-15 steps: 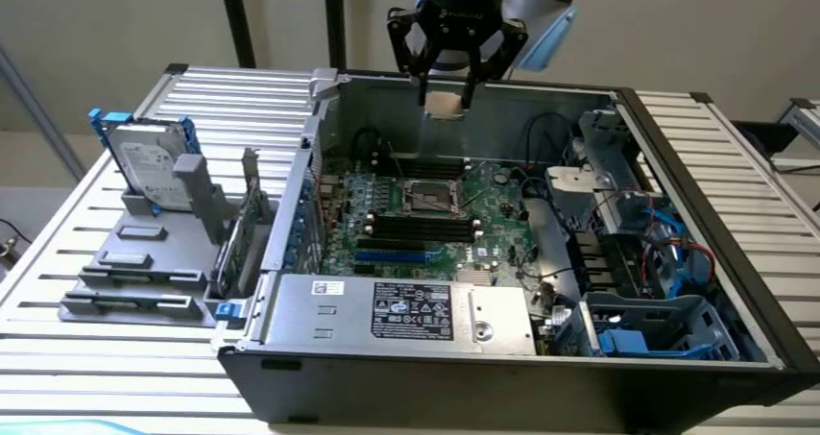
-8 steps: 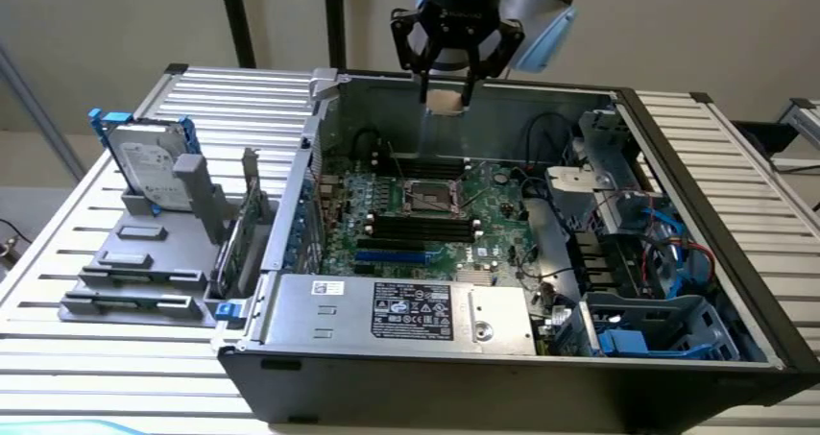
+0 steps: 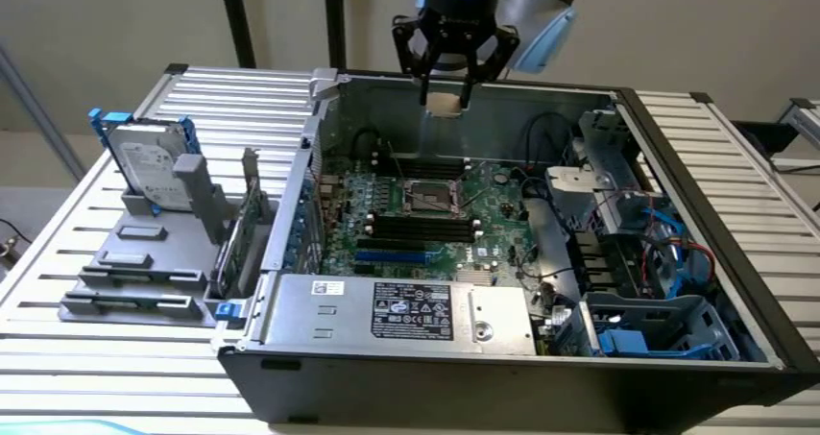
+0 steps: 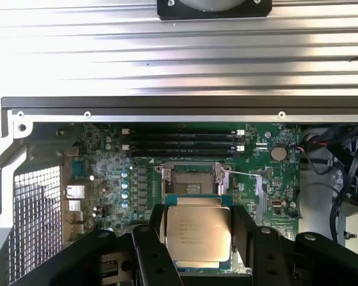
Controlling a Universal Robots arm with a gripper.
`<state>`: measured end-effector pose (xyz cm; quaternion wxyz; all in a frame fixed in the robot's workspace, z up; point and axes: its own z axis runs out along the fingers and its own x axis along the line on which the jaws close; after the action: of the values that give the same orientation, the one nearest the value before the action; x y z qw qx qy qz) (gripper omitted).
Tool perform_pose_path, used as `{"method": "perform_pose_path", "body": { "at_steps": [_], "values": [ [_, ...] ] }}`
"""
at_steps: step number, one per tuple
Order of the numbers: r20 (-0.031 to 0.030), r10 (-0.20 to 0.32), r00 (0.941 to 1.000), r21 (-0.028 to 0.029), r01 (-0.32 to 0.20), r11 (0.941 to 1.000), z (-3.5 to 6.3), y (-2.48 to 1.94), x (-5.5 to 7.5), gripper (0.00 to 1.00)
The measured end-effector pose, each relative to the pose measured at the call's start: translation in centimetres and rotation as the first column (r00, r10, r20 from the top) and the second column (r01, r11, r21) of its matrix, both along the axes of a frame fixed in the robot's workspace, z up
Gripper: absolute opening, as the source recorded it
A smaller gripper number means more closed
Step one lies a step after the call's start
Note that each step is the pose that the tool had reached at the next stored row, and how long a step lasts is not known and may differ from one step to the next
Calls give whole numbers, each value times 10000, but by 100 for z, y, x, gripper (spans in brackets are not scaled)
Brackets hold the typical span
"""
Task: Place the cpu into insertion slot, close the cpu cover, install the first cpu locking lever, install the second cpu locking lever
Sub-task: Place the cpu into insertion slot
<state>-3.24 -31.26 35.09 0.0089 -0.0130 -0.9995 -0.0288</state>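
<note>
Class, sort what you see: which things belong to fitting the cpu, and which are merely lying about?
Job in hand: cpu, held in the gripper; insertion slot.
Lying about: hard drive; grey rack; power supply box.

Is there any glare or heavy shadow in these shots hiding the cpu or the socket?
Exterior view: even light, the cpu shows pale, the insertion slot lies in mild shade but is readable. Wrist view: the ribbed table glares white, the cpu has a soft sheen, the slot is dark at its centre.
</note>
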Motion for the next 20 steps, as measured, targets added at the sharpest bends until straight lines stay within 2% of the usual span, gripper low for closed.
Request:
{"method": "perform_pose_path", "body": {
  "at_steps": [2,5,11,16,20],
  "values": [
    [0,2,10000,-3,-2,10000,-10,22,14,55],
    [-8,-143,9999,-4,143,9999,-14,32,27,55],
    [-8,-990,9951,-3,990,9951,-18,33,28,55],
    [-8,-1861,9825,-3,1861,9825,-21,33,28,55],
    [-8,-2574,9663,-3,2574,9663,-23,33,27,55]
  ]
}}
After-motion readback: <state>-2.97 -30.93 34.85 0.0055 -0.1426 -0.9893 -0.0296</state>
